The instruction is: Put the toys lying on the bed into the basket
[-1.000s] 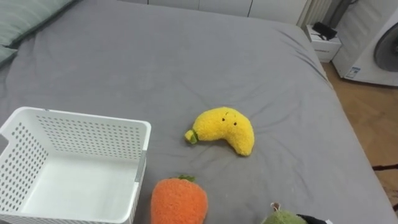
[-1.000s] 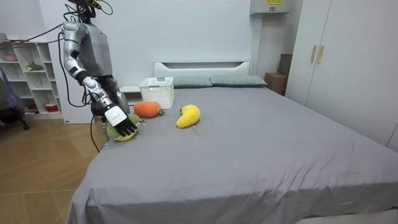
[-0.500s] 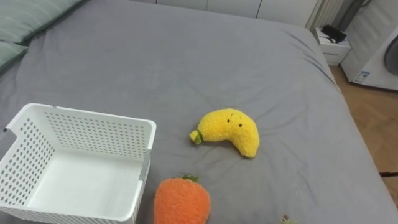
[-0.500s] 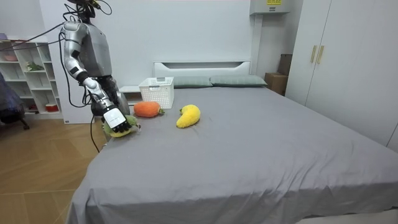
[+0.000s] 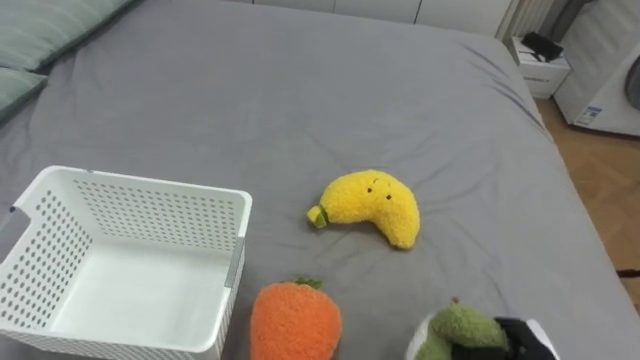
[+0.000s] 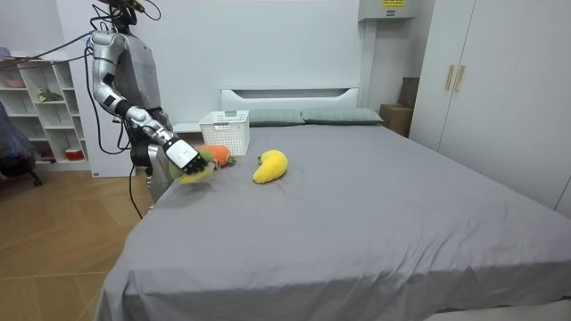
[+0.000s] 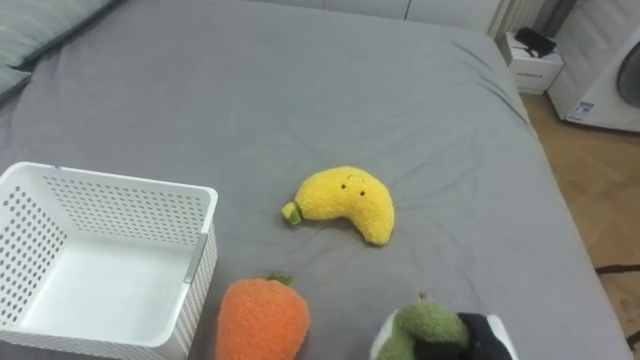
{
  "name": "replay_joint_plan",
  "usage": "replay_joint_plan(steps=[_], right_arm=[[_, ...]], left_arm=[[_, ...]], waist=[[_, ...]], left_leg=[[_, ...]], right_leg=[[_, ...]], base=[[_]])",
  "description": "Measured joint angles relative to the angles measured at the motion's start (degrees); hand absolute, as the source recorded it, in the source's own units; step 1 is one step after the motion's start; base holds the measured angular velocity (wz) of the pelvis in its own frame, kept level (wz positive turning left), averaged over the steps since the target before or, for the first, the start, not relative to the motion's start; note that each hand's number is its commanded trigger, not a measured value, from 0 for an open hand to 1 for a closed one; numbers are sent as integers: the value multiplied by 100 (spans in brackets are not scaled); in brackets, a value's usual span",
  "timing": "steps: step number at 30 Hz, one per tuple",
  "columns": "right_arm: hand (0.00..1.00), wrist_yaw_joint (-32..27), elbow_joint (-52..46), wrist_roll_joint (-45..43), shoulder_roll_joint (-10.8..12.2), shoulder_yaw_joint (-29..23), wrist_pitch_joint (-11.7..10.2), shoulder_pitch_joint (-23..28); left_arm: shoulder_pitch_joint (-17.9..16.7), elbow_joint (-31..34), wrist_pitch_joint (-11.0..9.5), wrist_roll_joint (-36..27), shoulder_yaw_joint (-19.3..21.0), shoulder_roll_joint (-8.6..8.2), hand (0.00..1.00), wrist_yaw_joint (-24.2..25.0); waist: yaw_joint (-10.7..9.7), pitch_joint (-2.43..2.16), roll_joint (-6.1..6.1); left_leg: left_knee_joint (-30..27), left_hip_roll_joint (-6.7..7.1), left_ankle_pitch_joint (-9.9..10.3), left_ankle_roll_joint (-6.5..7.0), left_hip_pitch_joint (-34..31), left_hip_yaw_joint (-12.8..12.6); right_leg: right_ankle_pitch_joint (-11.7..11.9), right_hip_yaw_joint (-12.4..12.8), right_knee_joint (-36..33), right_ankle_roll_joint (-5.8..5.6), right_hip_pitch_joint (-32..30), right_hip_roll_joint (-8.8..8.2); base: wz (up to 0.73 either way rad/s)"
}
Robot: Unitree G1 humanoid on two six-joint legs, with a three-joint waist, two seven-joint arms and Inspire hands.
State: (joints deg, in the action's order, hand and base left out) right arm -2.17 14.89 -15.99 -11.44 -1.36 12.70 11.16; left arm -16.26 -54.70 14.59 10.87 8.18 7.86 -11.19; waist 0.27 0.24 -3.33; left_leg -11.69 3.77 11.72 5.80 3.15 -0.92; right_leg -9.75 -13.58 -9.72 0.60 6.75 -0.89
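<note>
The robot stands at the side of the bed (image 5: 300,90), close to its head end, with its right arm reaching over the grey sheet. Its right hand (image 5: 515,338) comes in at the near right edge of the eye view, fingers curled round a green plush toy (image 5: 460,328). That toy sits in the hand's grasp just right of an orange plush toy (image 5: 295,322) with a green leafy top. In the room view the hand and its green toy are at the bed's edge, in front of the orange toy. Whether the green toy clears the sheet I cannot tell.

2 toys lie loose on the bed. The orange one rests at the near edge, just right of the basket's near right corner. A yellow banana-shaped plush (image 5: 372,205) with a small face and a green stem lies farther out, right of the basket and apart from it, stem end pointing left.

The white perforated basket (image 5: 150,205) stands upright on the bed at the near left, with nothing in it.

At the far left of the bed lie grey-green pillows (image 5: 40,30). Past the bed's far right corner a wooden floor (image 5: 600,180) shows, with a small white stand (image 5: 540,68) and a white appliance (image 5: 610,80) beside it. The room view adds a white wardrobe (image 6: 500,80) on its right and open shelves (image 6: 40,116) behind the robot.
</note>
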Motion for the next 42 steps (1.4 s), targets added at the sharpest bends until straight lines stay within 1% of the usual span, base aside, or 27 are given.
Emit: replay_joint_plan(steps=[1, 2, 4, 6, 8, 11, 12, 14, 17, 19, 20, 21, 22, 24, 25, 27, 28, 29, 30, 32, 33, 34, 36, 37, 39, 41, 42], right_arm=[[100, -23, -142, -28, 0, 0, -5, -31], [100, -26, -462, -54, -2, -5, -2, -94], [100, -16, -1041, -47, -5, -60, -2, -109], [100, -14, -1670, -25, -31, -122, -7, -221], [100, -14, -1853, 1, -39, -155, -9, -448], [100, 51, -2148, -4, -54, -247, -8, -693], [100, 79, -2297, 5, -71, -244, -6, -796], [100, 127, -2426, 82, -87, -239, -6, -987], [100, 252, -2457, 83, -100, -208, 10, -1317], [100, 300, -2475, 83, -125, -155, 73, -1452], [100, 336, -2580, 92, -124, -126, 170, -1465], [100, 393, -2711, 93, -124, -48, 256, -1467], [100, 428, -2759, 94, -124, 9, 276, -1485], [100, 601, -2825, 113, -121, 224, 365, -1675], [100, 639, -2840, 115, -121, 258, 365, -1711], [100, 737, -2939, 116, -112, 278, 367, -1784], [100, 738, -2939, 105, -111, 301, 367, -1820], [100, 742, -2939, 61, -111, 366, 368, -1899], [100, 749, -2939, 66, -111, 432, 367, -1964], [100, 827, -2939, 85, -110, 514, 367, -2058], [100, 875, -2940, 81, -111, 582, 368, -2138], [100, 895, -2939, 71, -111, 630, 375, -2176], [100, 1004, -2926, 60, -109, 935, 444, -2372], [100, 1034, -2925, 51, -99, 1003, 445, -2398], [100, 1168, -2899, 12, -35, 1271, 447, -2497], [100, 1238, -2813, -15, 13, 1431, 448, -2586], [100, 1261, -2761, -25, 27, 1486, 444, -2615]], left_arm=[[8, -9, -16, -3, 0, -9, 0, -1], [12, -14, -59, -3, 0, -19, 0, 0], [8, -10, -105, -1, 12, -38, 0, 0], [0, 9, -132, 0, 21, -71, 0, -1], [18, 7, -135, 1, 27, -71, 0, -27], [84, 9, -229, 2, 52, -69, 0, -70], [92, -29, -260, 2, 51, -69, 0, -70], [173, -102, -266, -1, 51, -64, 0, -70], [224, -102, -293, -6, 48, -67, 0, -70], [230, -100, -302, -5, 8, -56, 0, -88], [232, -98, -304, -6, -10, -59, 0, -109], [215, -105, -298, -7, -10, -59, 0, -120], [197, -114, -295, -7, -11, -58, 0, -130], [182, -255, -289, -2, -17, -58, 0, -181], [178, -280, -282, -1, -18, -60, 0, -181], [208, -283, -276, -1, -23, -57, 0, -182], [210, -283, -277, -2, -25, -57, 0, -182], [197, -283, -277, 4, -34, -60, 0, -190], [221, -276, -276, 13, -43, -60, 0, -216], [256, -272, -277, 14, -48, -61, 0, -226], [290, -276, -273, 15, -47, -64, 0, -225], [293, -280, -267, 14, -57, -62, 0, -225], [347, -280, -219, 10, -166, -18, 0, -226], [354, -277, -212, 10, -176, -16, 0, -225], [437, -270, -206, 4, -238, -43, 0, -225], [459, -267, -208, 9, -280, -62, 0, -223], [484, -255, -207, 9, -287, -65, 0, -217]], waist=[[0, 1, -14], [-7, -19, 7], [-6, -36, -39], [11, -32, -55], [-9, -22, -81], [11, -37, -115], [31, -56, -142], [35, -34, -108], [48, -48, -129], [91, -45, -123], [158, -58, -142], [187, -58, -145], [196, -60, -151], [210, -58, -170], [224, -57, -182], [347, -34, -266], [387, -26, -273], [475, -21, -297], [484, -30, -345], [533, -40, -392], [632, -37, -402], [669, -37, -401], [803, -28, -389], [820, -27, -387], [942, 0, -352], [977, 13, -338], [1045, 17, -340]], left_leg=[[4, 0, 0, 0, -3, -2], [10, 0, 0, 0, -20, -2], [29, -3, -2, 2, -48, -27], [68, -3, -7, 8, -50, -52], [75, -3, -7, 9, -57, -52], [93, -2, -7, 10, -64, -38], [103, -1, -7, 10, -59, -41], [103, -1, -8, 12, -57, -43], [105, -2, -8, 12, -57, -41], [107, -2, -8, 12, -53, -42], [112, -2, -8, 12, -55, -37], [114, -2, -8, 12, -58, -27], [116, -2, -8, 11, -58, -23], [116, -1, -8, 11, -59, -7], [116, 0, -8, 11, -59, -3], [112, 2, -8, 11, -62, 15], [108, 2, -9, 11, -69, 23], [90, 8, -9, 11, -90, 57], [74, 18, -9, 11, -119, 122], [34, 29, -8, 11, -170, 184], [15, 42, -9, 12, -193, 224], [8, 50, -9, 12, -197, 257], [-6, 59, -14, 13, -198, 290], [-7, 61, -17, 14, -198, 297], [-9, 84, -30, 23, -203, 353], [-19, 106, -35, 31, -246, 424], [-20, 108, -57, 34, -272, 430]], right_leg=[[0, -1, 0, 0, -6, -1], [0, 0, -5, 0, -27, -2], [0, 11, -5, 0, -70, -3], [0, 43, -3, -1, -97, 0], [0, 49, 2, -1, -110, 2], [1, 47, 1, -2, -121, 2], [1, 52, 1, -3, -121, 2], [1, 51, 2, -3, -119, 2], [1, 51, 1, -3, -122, 2], [1, 52, 1, -3, -125, 2], [1, 50, 2, -3, -125, 4], [1, 42, 1, -3, -125, 5], [0, 32, 0, -3, -124, 4], [0, -20, 1, -4, -120, 1], [0, -37, 3, -4, -117, 0], [0, -70, 4, -4, -113, -3], [0, -77, 4, -4, -114, -4], [1, -92, 9, -5, -116, -4], [2, -104, 12, -6, -119, 0], [2, -171, 19, -7, -123, 3], [2, -223, 20, -7, -124, 1], [2, -231, 18, -7, -122, 1], [2, -253, 18, -7, -108, -21], [2, -267, 18, -8, -104, -29], [4, -330, 19, -15, -90, -55], [9, -394, 19, -25, -104, -68], [13, -402, 16, -31, -129, -75]], base=[[-7], [0], [-4], [-7], [-3], [0], [0], [0], [0], [0], [0], [3], [5], [4], [5], [4], [6], [15], [18], [21], [17], [13], [8], [10], [12], [17], [15]])
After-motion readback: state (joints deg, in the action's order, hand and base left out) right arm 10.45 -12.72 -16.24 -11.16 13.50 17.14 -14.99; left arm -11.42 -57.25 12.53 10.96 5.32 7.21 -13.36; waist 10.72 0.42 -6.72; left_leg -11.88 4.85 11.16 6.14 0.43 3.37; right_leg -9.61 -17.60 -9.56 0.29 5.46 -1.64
